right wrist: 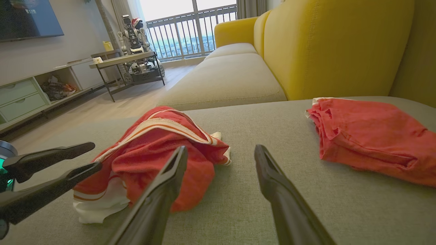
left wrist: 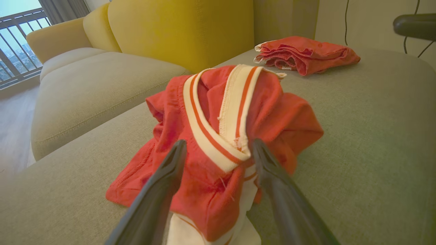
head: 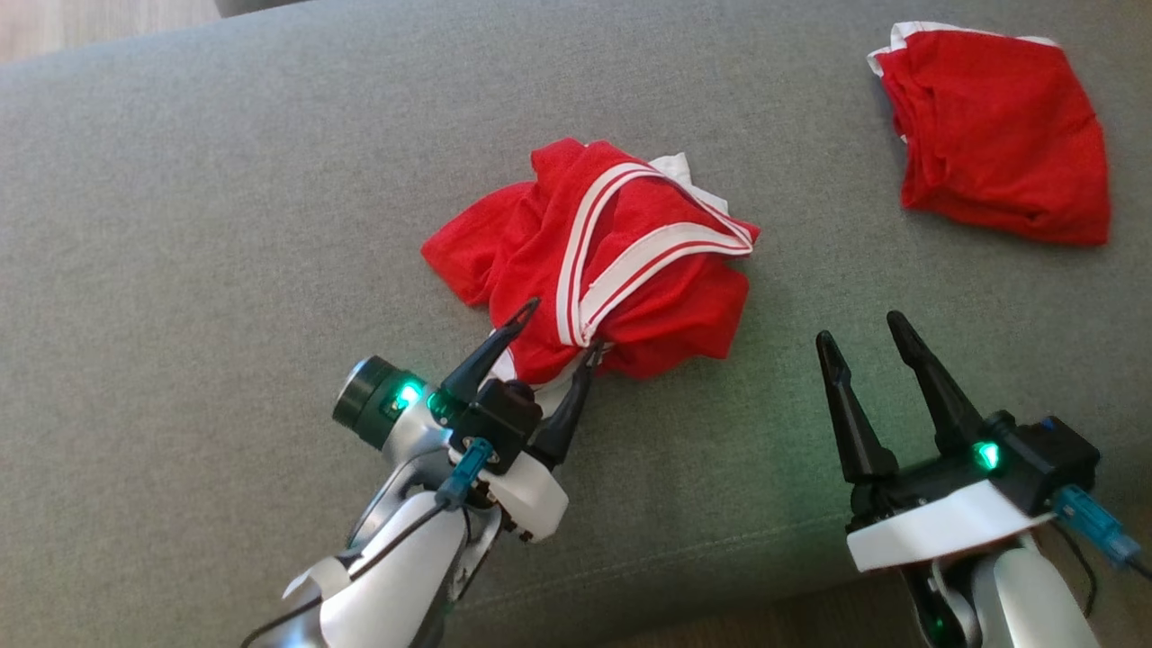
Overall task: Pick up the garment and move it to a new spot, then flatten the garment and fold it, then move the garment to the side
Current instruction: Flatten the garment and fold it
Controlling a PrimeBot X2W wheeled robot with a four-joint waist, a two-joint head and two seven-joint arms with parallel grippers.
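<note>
Both hands stand spread: left hand [head: 567, 324] straddling the near edge of the garment [head: 630, 270], right hand [head: 859, 326] nearby.

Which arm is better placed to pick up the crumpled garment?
Left. The left gripper has open jaws straddling the near edge of the crumpled garment; the right gripper hovers open over the cushion beside it.

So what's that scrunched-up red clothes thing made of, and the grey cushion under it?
The scrunched-up red garment looks like thin, soft knit cloth, matte; it crumples into loose folds, and its white striped trim looks ribbed. The grey seat cushion is probably woven upholstery fabric, matte, with a fine speckled weave and a stitched seam.
</note>
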